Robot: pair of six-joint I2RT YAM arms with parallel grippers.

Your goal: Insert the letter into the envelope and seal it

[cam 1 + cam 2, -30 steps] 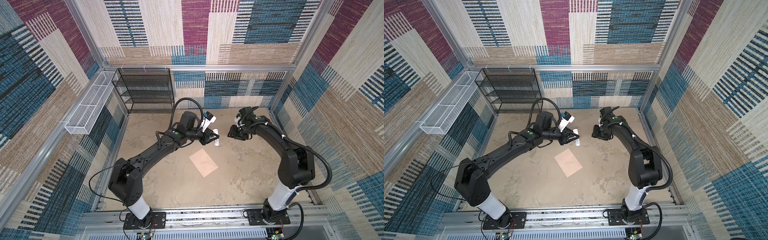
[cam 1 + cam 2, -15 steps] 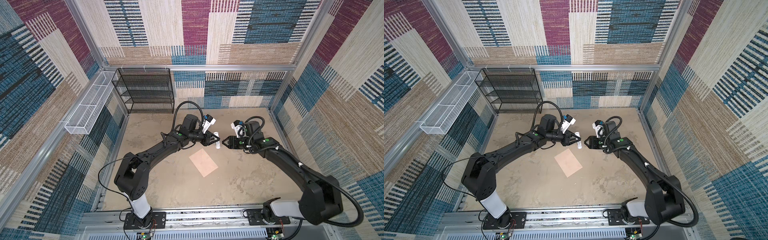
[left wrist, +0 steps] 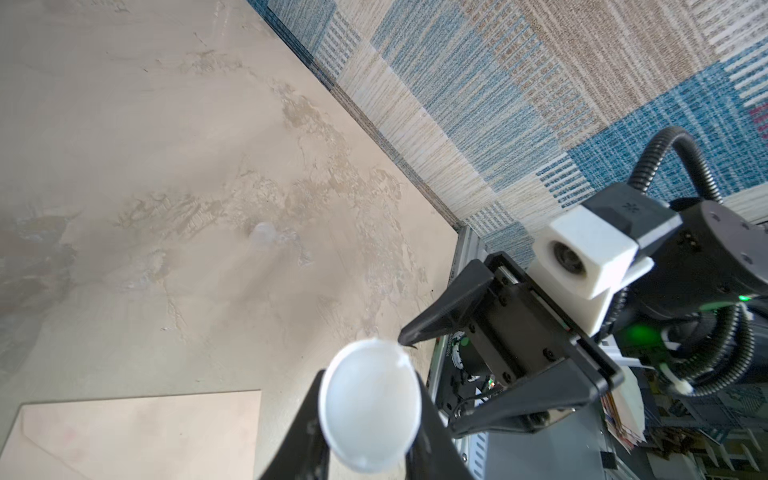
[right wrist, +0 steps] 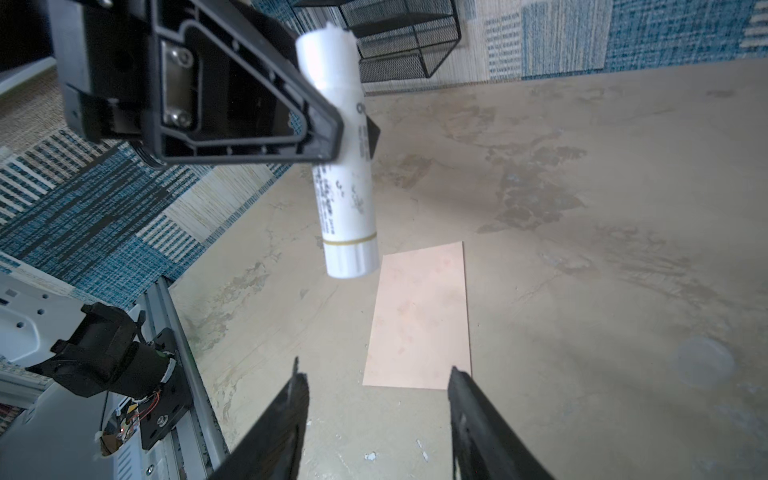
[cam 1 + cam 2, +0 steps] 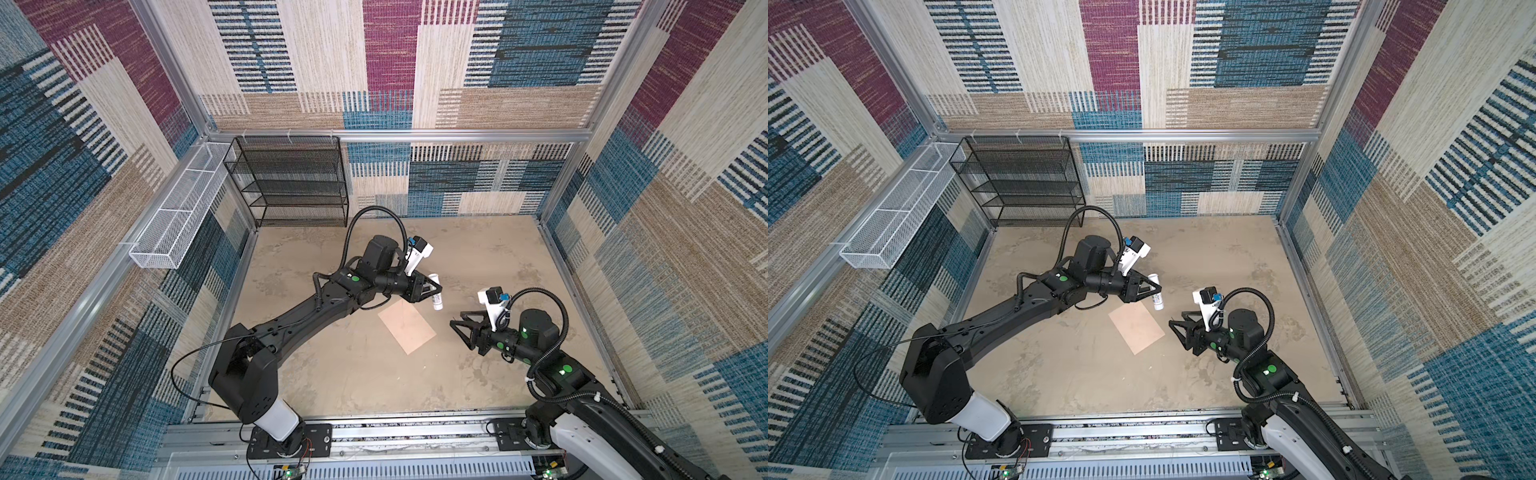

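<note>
**Right wrist view: glue stick gripped aloft, envelope flat beneath**

Shows the left hand (image 4: 355,135) clamped across the upper barrel of a white glue stick (image 4: 345,199), one finger pressed on either side. Held near upright, slightly tilted, with the gold-banded end down and clear of the surface (image 4: 582,249). Shows the envelope (image 4: 419,316) lying flat on that surface, peach-pink, beyond the stick's lower end.

In both top views, places the envelope (image 5: 407,326) (image 5: 1137,328) near the middle of the surface, turned at an angle. Seen there with the glue stick (image 5: 437,301) (image 5: 1158,301) just beside its far right edge, in the left hand (image 5: 437,287) (image 5: 1158,288).

Finds the right hand (image 5: 457,318) (image 5: 1177,318) to the right of the envelope, near it but apart, tips pointed toward it. Fingers (image 4: 291,407) spread wide, with nothing between them. The tips are well clear of the surface.

From the left wrist view, looks onto the stick's round white end (image 3: 370,399), with a corner of the envelope (image 3: 137,432) below.

Against the far wall, a black mesh shelf rack (image 5: 291,183); on the left wall, a white wire basket (image 5: 178,224).
</note>
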